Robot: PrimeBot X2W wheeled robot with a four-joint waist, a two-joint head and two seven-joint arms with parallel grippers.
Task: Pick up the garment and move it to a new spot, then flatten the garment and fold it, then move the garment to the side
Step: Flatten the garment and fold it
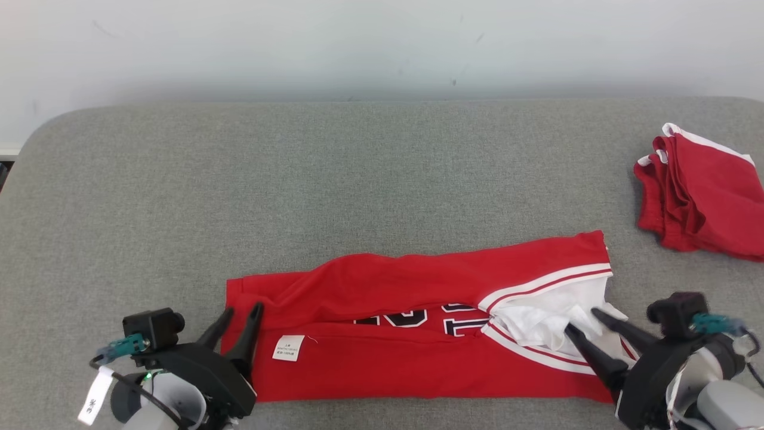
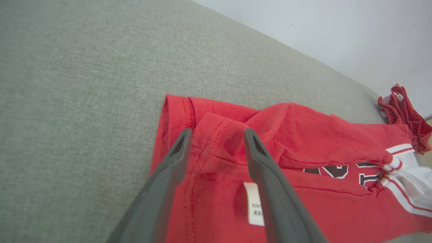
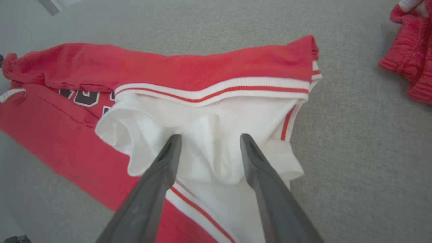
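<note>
I work in what looks like a plain test room: a grey fabric-covered table (image 1: 179, 179) against a white wall (image 1: 382, 42), a stack of red garments (image 1: 707, 197) on it.

The label (image 1: 289, 347) print beside my left gripper (image 1: 243, 308) is illegible; the garment's (image 1: 388, 280) folds half-cover its black lettering (image 1: 412, 318).

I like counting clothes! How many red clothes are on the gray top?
2. A red jersey lies folded into a long strip in the near middle. A red pile sits at the far right, cut off by the picture edge; it may hide more than one piece.
</note>
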